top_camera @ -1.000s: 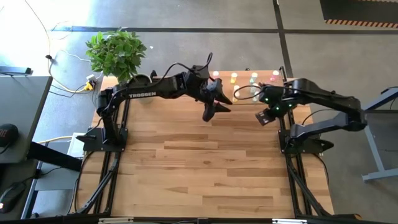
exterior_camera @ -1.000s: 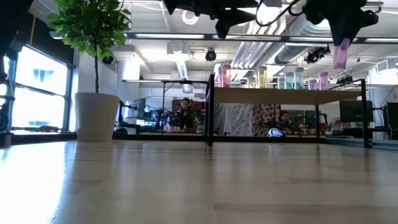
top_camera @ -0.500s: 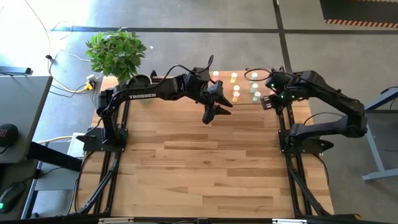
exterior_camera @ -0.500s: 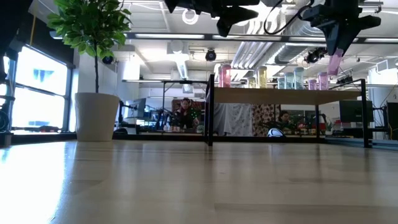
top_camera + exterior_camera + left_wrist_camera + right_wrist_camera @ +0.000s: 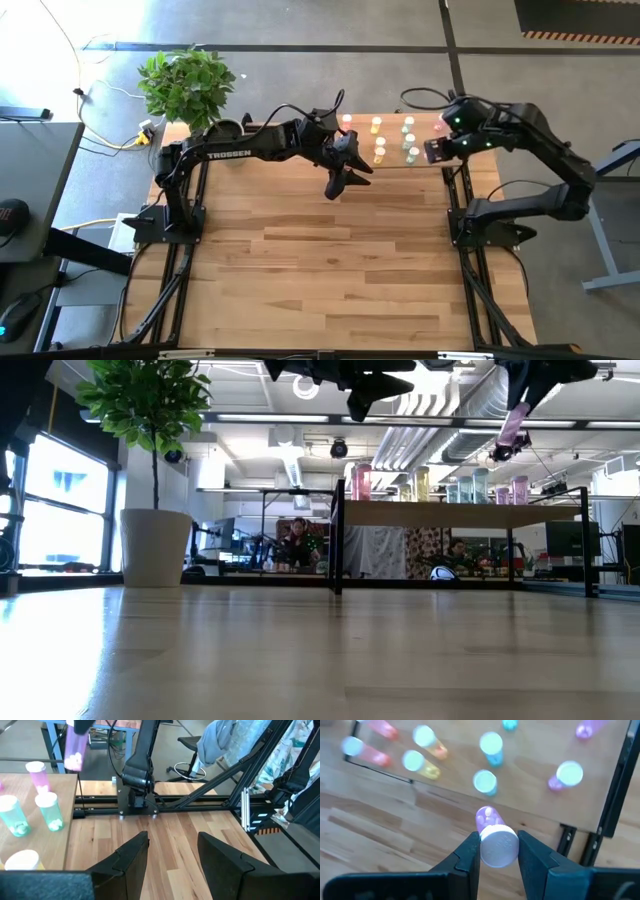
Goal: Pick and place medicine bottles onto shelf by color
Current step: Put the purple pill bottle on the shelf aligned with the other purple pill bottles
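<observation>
R gripper (image 5: 498, 851) pinching magenta bottle (image 5: 494, 837) by its white cap, hanging above right end of shelf (image 5: 392, 166) | L gripper (image 5: 170, 851) hovering mid-table near shelf front, fingers spread, holding nothing | other bottles (image 5: 379, 143) standing on shelf at table's far edge

Purple white-capped medicine bottle (image 5: 492, 832) held above the shelf (image 5: 530, 795), where pink, yellow, green and purple bottles (image 5: 485, 781) stand upright.

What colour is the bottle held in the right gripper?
Purple bottle with a white cap; clearest in the right wrist view.
</observation>
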### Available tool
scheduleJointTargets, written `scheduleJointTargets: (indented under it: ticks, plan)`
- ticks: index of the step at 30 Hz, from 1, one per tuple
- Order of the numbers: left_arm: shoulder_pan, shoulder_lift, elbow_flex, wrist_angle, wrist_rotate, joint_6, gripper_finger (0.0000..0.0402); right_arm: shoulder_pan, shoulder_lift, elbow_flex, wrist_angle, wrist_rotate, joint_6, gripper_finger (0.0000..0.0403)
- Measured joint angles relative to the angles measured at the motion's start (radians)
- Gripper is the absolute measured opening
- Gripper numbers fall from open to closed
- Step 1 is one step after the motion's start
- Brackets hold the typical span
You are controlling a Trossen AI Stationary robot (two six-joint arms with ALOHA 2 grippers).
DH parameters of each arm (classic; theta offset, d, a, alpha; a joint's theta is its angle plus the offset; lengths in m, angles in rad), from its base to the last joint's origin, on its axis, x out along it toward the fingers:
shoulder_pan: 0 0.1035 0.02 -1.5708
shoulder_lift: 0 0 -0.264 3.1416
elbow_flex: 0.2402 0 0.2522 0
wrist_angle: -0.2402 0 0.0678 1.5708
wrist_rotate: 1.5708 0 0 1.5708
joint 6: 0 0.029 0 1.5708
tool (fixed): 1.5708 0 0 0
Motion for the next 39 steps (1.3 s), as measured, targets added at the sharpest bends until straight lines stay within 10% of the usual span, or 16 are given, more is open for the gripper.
scheduleJointTargets:
  ticks: [27, 39]
  plan:
    - [-0.029, 0.000, 0.000, 0.002, 0.000, 0.002, 0.0163, 0.103, 0.027, 0.075, 0.000, -0.270, -0.083, 0.0107]
    - [-0.066, 0.000, 0.000, 0.002, 0.001, 0.061, 0.0169, 0.244, 0.026, 0.037, 0.001, -0.074, 0.125, 0.0109]
